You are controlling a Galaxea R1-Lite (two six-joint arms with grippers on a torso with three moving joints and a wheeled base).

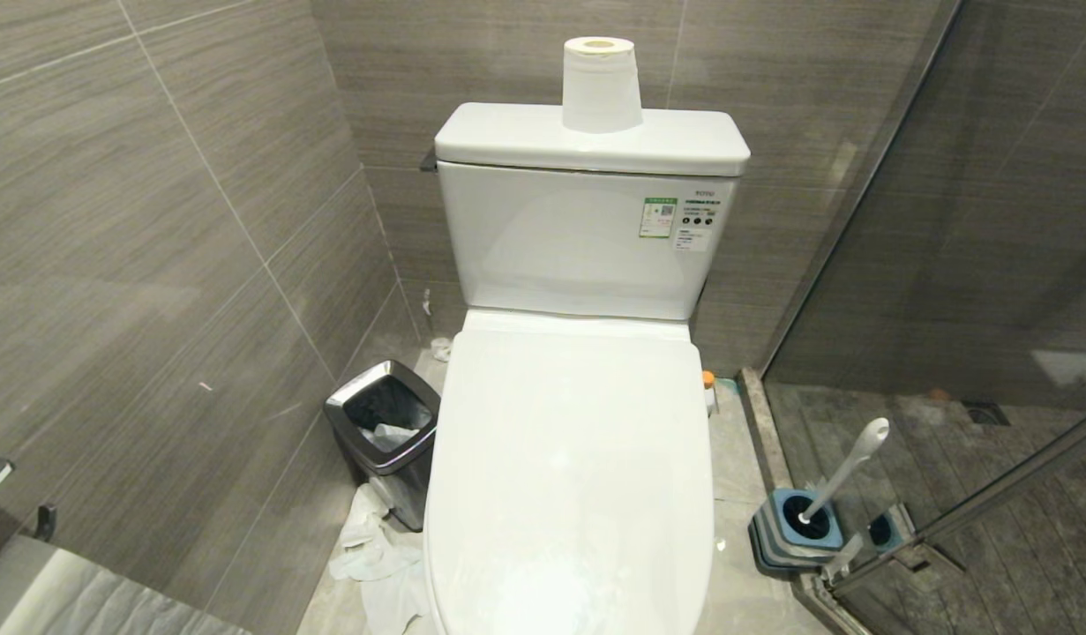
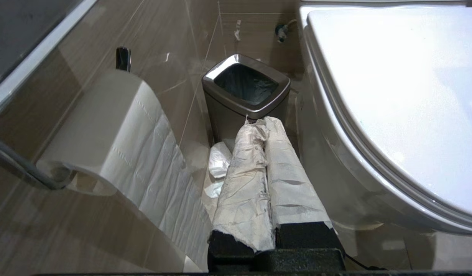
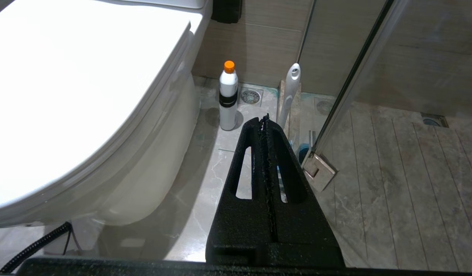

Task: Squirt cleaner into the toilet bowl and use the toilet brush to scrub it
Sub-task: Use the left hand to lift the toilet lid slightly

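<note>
Right wrist view: right gripper [image 3: 265,119] fingers closed, empty, short of cleaner [image 3: 228,96]; toilet bowl [image 1: 569,459] lid down, nothing begun; lifting lid judged next.

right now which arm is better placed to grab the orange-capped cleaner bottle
Right. The small whitish cleaner bottle with the orange cap stands on the floor beyond the shut right gripper, right of the white toilet. The shut left gripper faces the steel-rimmed bin instead.
</note>
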